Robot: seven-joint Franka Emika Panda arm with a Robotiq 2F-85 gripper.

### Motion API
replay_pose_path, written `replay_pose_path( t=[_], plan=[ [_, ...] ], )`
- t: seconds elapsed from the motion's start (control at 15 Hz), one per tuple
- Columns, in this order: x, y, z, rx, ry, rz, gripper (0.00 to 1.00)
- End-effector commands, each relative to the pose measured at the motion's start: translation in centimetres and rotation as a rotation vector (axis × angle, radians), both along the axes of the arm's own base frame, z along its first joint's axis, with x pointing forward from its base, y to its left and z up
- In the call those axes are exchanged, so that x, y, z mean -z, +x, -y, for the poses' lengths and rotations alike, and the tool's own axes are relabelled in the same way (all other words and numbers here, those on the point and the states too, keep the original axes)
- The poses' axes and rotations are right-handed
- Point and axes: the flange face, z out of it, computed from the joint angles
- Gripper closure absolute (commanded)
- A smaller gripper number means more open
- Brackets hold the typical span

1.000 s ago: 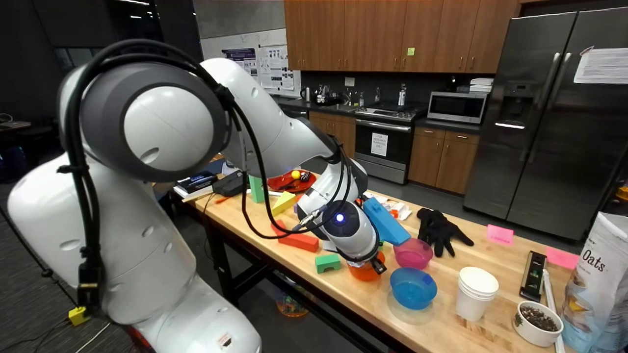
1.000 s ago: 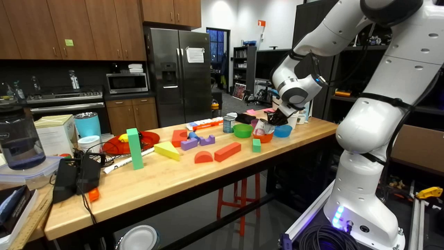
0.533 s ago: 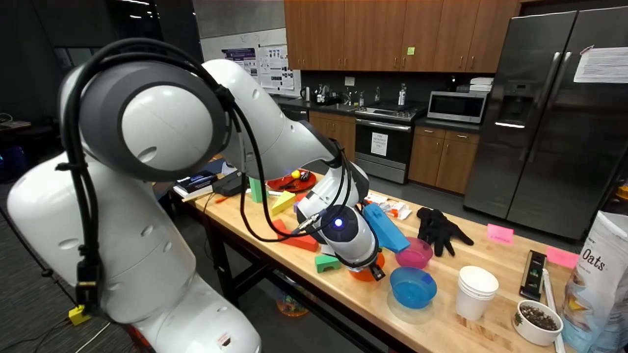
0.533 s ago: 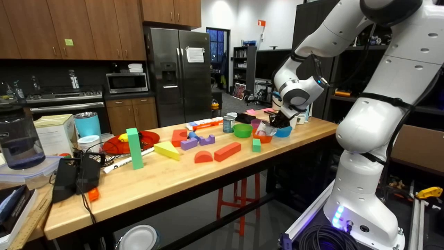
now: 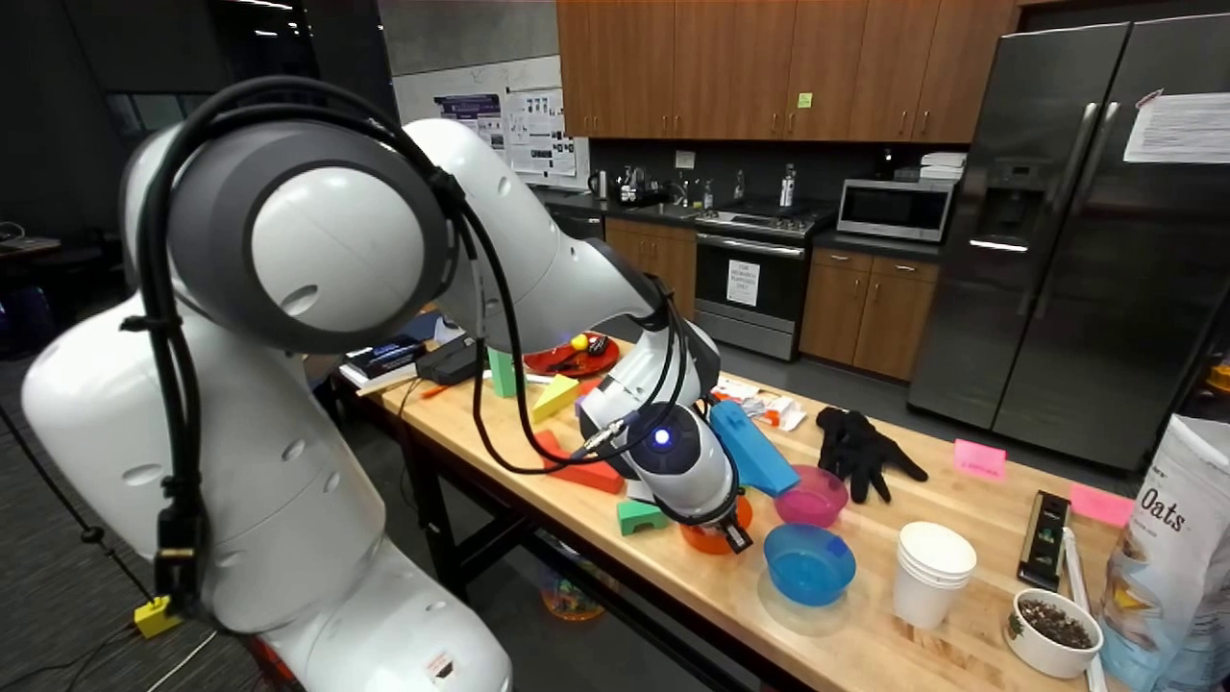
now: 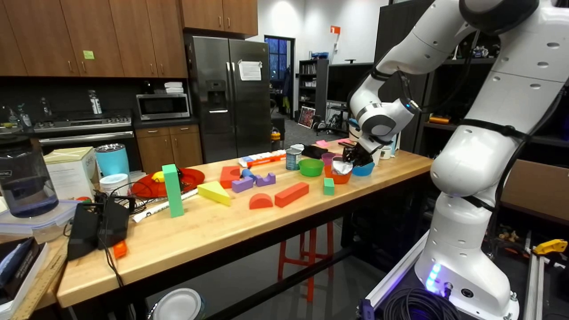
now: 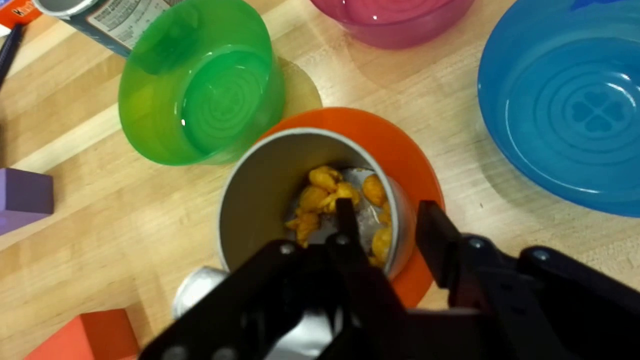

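Observation:
My gripper (image 7: 386,205) stands partly open at a silver-rimmed cup (image 7: 260,190). In the wrist view one fingertip lies over the cup's mouth and the other beyond its outer wall, with a gap between wall and fingers. Several yellow-orange pieces (image 7: 313,197) lie at the bottom of the cup. The cup rests in an orange bowl (image 7: 400,155); in an exterior view its silver side (image 6: 341,166) shows above the orange rim, just under the black fingers. A shiny silver piece (image 7: 197,287) shows beside the cup, partly hidden by the fingers.
A green bowl (image 7: 225,100), a pink bowl (image 5: 812,497) and a blue bowl (image 5: 809,567) stand close around. Near the table edge are a green block (image 5: 641,516) and a red block (image 6: 291,194). White cups (image 5: 932,577) and a black glove (image 5: 865,452) lie further along.
The gripper's fingers have parted from the cup. The cup, held tilted over the orange bowl before, now sits lower in it and shows a different, silver side.

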Motion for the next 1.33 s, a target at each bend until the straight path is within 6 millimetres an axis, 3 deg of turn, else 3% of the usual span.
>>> replay_pose_path(
  t=[0.0, 0.33, 0.93, 1.27],
  plan=[
    [-0.6, -0.1, -0.5, 0.044, -0.005, -0.007, 0.33],
    [-1.9, -0.6, -0.3, 0.062, -0.042, 0.005, 0.00],
    [-5.4, -2.3, 0.2, 0.097, -0.163, 0.040, 0.00],
    [-9.6, -4.3, -0.5, 0.124, -0.280, 0.100, 0.00]
  ],
)
